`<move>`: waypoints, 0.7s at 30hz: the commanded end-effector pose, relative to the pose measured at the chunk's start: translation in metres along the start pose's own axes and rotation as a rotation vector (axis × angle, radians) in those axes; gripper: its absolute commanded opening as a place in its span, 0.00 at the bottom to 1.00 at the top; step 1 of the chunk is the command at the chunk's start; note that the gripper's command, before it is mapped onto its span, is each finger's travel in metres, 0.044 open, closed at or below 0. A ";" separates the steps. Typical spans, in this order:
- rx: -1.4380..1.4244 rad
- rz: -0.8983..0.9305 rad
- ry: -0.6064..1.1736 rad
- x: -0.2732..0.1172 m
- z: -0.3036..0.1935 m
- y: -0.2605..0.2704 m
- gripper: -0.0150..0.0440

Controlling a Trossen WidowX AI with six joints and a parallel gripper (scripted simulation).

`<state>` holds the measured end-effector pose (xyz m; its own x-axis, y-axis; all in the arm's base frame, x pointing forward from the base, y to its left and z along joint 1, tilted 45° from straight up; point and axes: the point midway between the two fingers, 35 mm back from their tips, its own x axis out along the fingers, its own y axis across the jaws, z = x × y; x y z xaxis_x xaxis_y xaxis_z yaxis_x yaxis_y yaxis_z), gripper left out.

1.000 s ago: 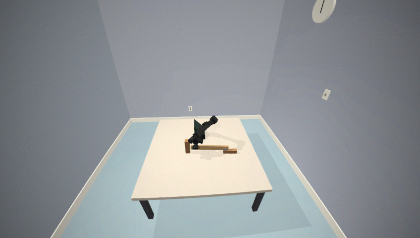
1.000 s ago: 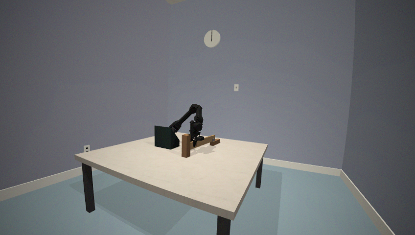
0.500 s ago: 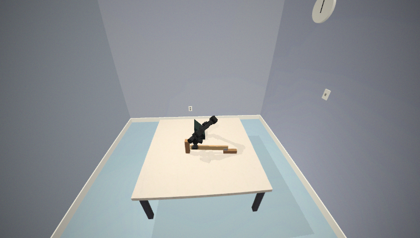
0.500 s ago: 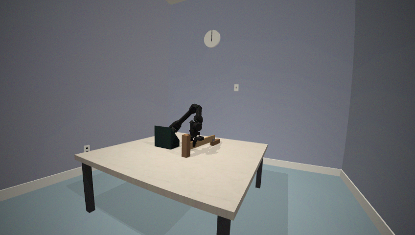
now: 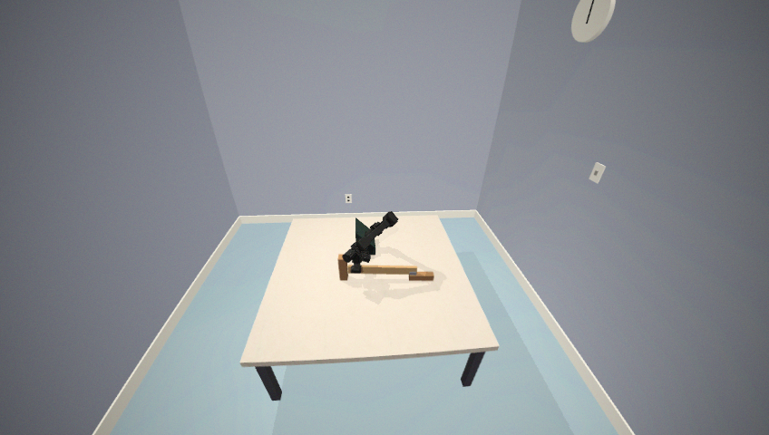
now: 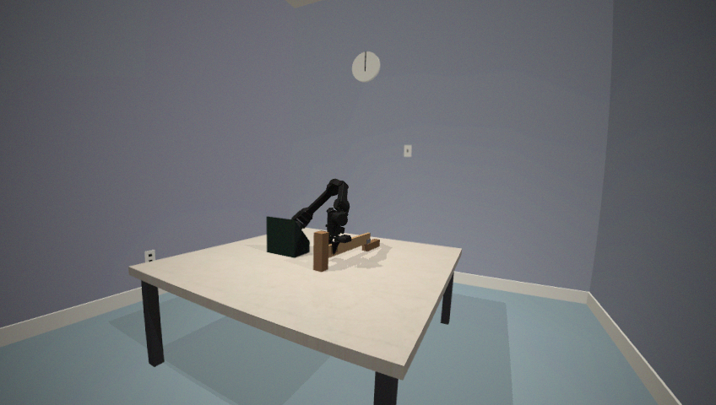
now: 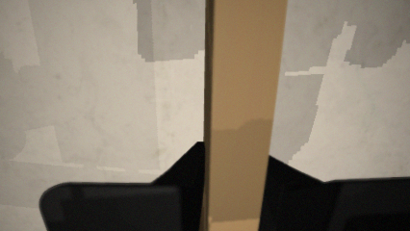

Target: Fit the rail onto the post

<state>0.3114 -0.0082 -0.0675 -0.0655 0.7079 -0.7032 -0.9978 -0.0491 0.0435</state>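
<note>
The light wooden rail [image 5: 388, 269] [image 6: 354, 242] [image 7: 245, 87] runs from beside the post to the footboard block. My gripper [image 5: 355, 268] [image 6: 335, 246] [image 7: 219, 149] is shut on the rail close to its post end, with one finger on each side. The short brown post [image 5: 343, 268] [image 6: 320, 251] stands upright just beyond that end. The low footboard block [image 5: 423, 276] [image 6: 371, 245] lies under the rail's far end, at a small grey bracket [image 5: 412, 274] [image 6: 368, 241]. The pegs and the holes are hidden, and I cannot tell whether the rail end touches the post.
The dark arm base mount [image 5: 362, 233] [image 6: 286, 238] stands behind the rail on the pale table [image 5: 324, 328] [image 6: 241, 290]. The arm reaches from it over the rail's post end. Shadows of the arm fall around the rail.
</note>
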 end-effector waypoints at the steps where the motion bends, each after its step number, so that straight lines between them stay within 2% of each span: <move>1: -0.001 -0.004 0.005 -0.002 -0.003 -0.001 0.25; 21: -0.001 -0.004 0.006 -0.003 -0.009 -0.001 0.25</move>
<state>0.3115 -0.0133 -0.0719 -0.0656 0.7070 -0.7042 -0.9978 -0.0497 0.0431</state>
